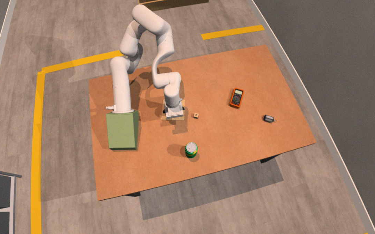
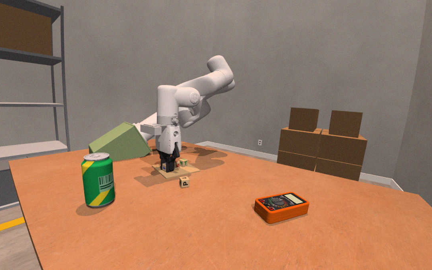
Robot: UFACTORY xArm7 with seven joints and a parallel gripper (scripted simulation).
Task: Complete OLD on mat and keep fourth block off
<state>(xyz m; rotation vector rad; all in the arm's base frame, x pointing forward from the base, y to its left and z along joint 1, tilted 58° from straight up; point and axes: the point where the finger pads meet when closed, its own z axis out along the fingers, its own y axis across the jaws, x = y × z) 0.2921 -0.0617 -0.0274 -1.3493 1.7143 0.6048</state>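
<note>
orange-brown laminate covers the tabletop [image 2: 211, 241], which carries everything here. the white arm [image 2: 191, 97] rises from a green pedestal [image 1: 122, 130] at the tabletop's edge, folds over and points straight down over a small tan mat [image 2: 191, 169]. the hand [image 2: 168, 165] stands low over the mat's near part, its dark fingers [image 2: 164, 160] closed partway on a block [image 2: 164, 167] with a blue mark on its side; the block sits at or just above the mat, and its top letter is hidden by the hand. just beside the hand, on the mat's far side, sits a second block [image 2: 183, 162] with a green letter on it, and a sliver of red shows between them, too hidden to tell what it belongs to. off the mat, near its front edge, a fourth block [image 2: 184, 181] lies on the tabletop with a black p on its side face. a green and yellow soda can [image 2: 98, 180] stands upright well apart toward the near edge, an orange multimeter [image 2: 280, 206] lies flat far off on the other side, and a small dark motor-like part [image 1: 268, 118] sits beyond it in the top view.
</note>
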